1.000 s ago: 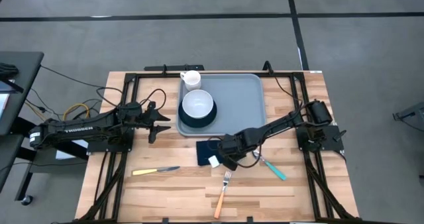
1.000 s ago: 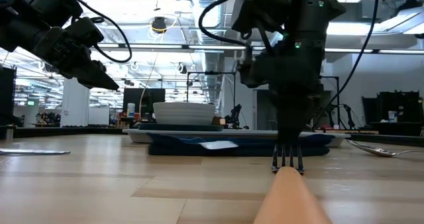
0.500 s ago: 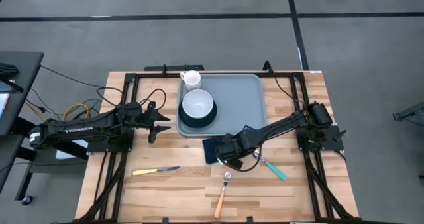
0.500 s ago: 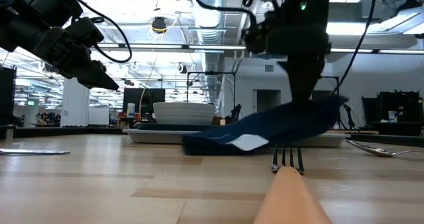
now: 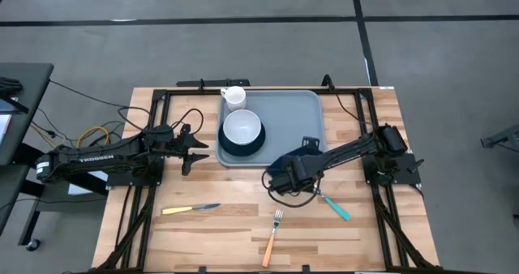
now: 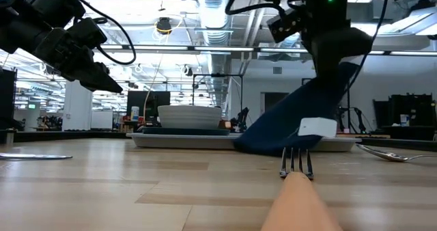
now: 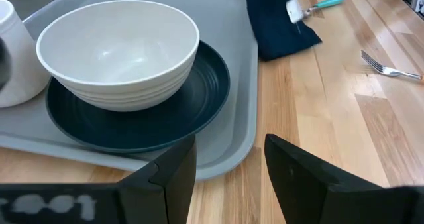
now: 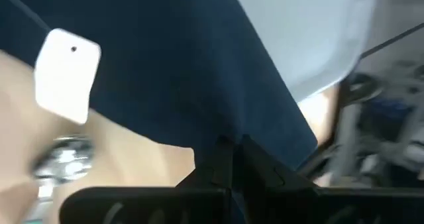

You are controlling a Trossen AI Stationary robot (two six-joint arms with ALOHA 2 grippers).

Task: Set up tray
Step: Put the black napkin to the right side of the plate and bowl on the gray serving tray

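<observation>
Wooden table [image 5: 227, 225] carries the tray [image 5: 292, 124] at its far middle, with plate [image 5: 241, 147], bowl [image 5: 242, 128] and cup [image 5: 233, 96] along its left edge — the right half is bare. Right gripper [image 5: 280, 177], pinched on the napkin [image 6: 293, 125], lifts it just off the tray's near edge. Left gripper [image 7: 228, 177] waits beside the tray, fingers parted, empty.

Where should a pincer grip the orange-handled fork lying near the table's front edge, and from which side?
Grip the orange-handled metal fork at mid-handle, coming straight down from above and closing across its width. It lies flat on the wooden table, its handle is long and straight, and there is bare wood on both sides.
</observation>
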